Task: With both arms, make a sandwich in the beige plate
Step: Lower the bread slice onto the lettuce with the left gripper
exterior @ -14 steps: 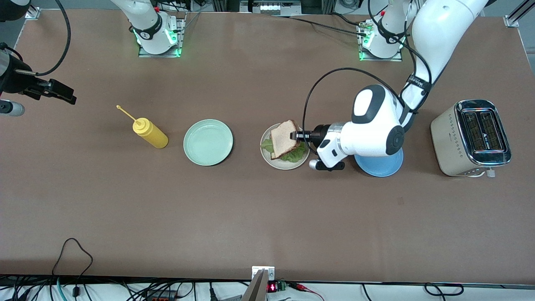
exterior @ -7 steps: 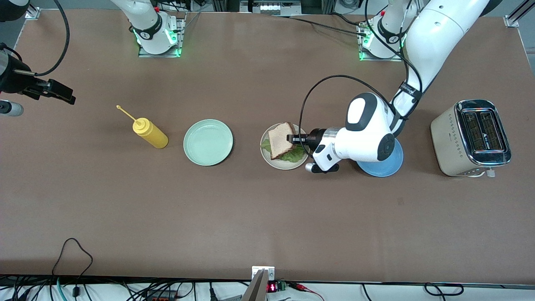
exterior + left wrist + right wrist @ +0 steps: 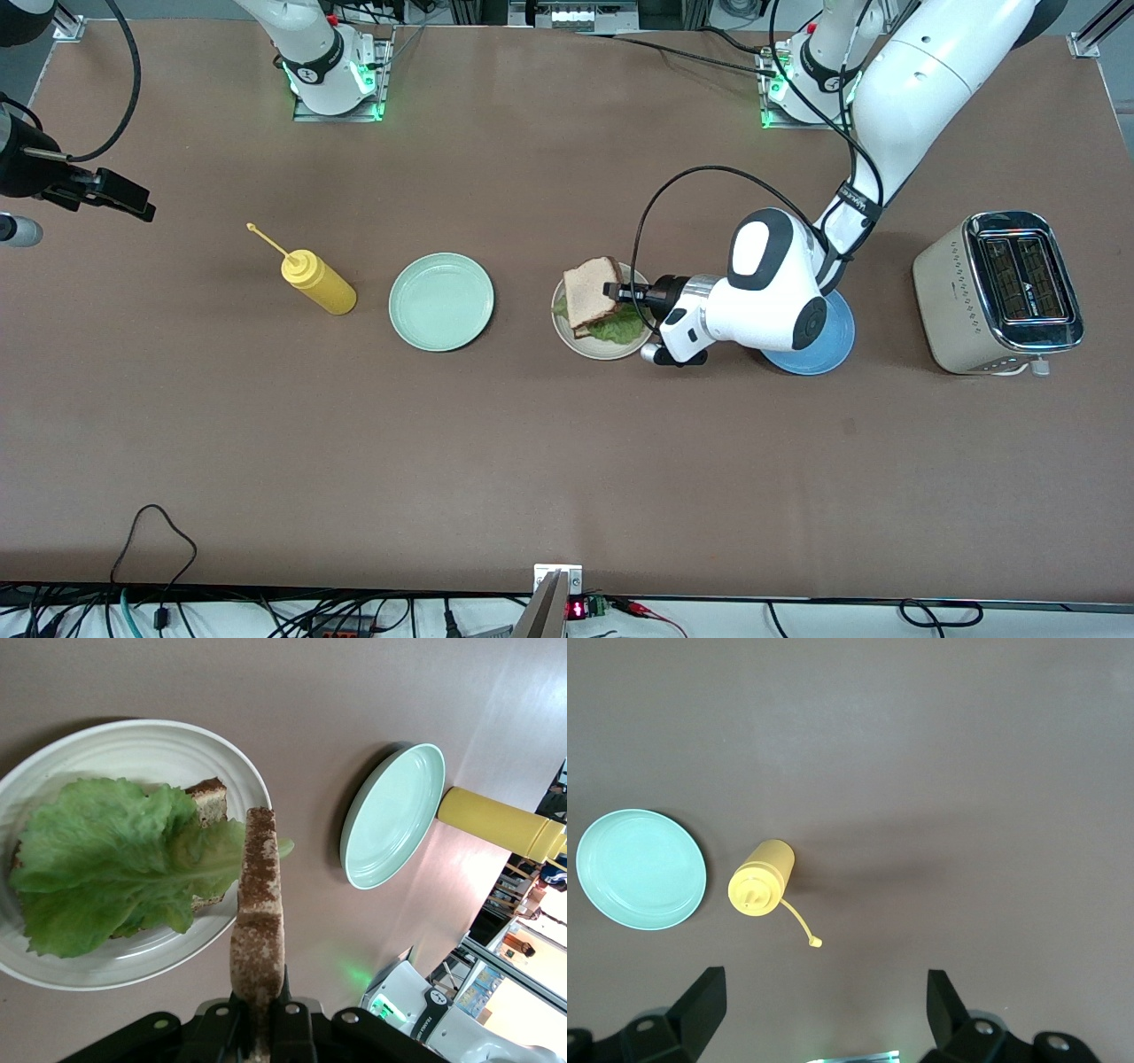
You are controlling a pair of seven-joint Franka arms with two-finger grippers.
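One bread slice (image 3: 258,921) pinched in left gripper (image 3: 613,291) above lettuce (image 3: 106,859) on beige plate (image 3: 602,348), right gripper (image 3: 824,1010) spread wide, idle.

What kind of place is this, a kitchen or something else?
Probably a robotics lab staged as a kitchen: two white bolted-down robot arms work one bare brown table, loose black cables trail along its edge, and a chrome-topped beige toaster stands among plates.

Beige plate (image 3: 567,339) holds bread and lettuce (image 3: 106,859) — top slice (image 3: 590,291) held above, tilted.
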